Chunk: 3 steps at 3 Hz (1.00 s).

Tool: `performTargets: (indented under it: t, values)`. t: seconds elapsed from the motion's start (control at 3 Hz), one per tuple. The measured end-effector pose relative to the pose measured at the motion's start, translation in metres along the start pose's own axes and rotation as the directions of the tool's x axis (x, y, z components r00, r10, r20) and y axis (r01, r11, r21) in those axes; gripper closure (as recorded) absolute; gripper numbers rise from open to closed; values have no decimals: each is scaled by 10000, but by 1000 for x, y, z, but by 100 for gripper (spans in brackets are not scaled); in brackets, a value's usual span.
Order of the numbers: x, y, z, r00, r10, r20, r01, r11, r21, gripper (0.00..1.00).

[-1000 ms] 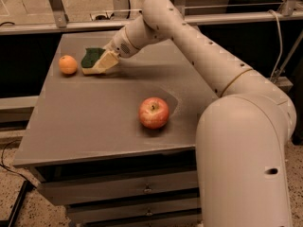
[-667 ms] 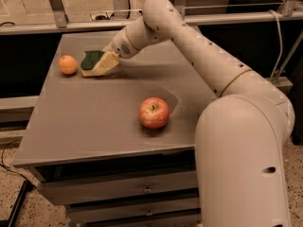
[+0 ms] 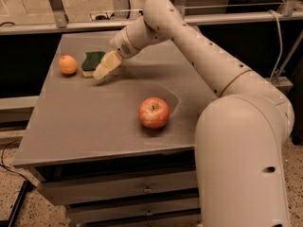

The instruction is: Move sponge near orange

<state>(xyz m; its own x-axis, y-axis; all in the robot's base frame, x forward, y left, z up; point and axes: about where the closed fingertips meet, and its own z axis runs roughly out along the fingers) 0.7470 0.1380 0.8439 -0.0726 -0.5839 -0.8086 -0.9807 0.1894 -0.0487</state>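
The sponge [image 3: 91, 62], dark green on top with a pale yellow base, lies on the grey table [image 3: 94, 122] at the far left. The orange [image 3: 68, 65] sits just left of it, a small gap away. My gripper [image 3: 105, 68] reaches in from the right and is low over the table at the sponge's right edge, touching it or nearly so. Its tip covers the sponge's right end.
A red-yellow apple [image 3: 154, 112] stands near the middle front of the table. My arm [image 3: 199, 51] crosses the back right of the table. Metal frame legs [image 3: 57, 6] and a rail stand behind the table; drawers [image 3: 142, 188] are below its front edge.
The sponge has settled slightly lower and now lies flat on the table beside the orange. My gripper has stayed at the sponge's right edge.
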Motion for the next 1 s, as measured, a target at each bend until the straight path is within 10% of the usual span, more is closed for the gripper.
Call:
performTargets:
  t: [0.67,1.0]
  values:
    - [-2,-19,-58,9998,-111,174,88,9917,1279,0]
    - [7,-38,-134,9919,-8,1269,-332,9635,2655,0]
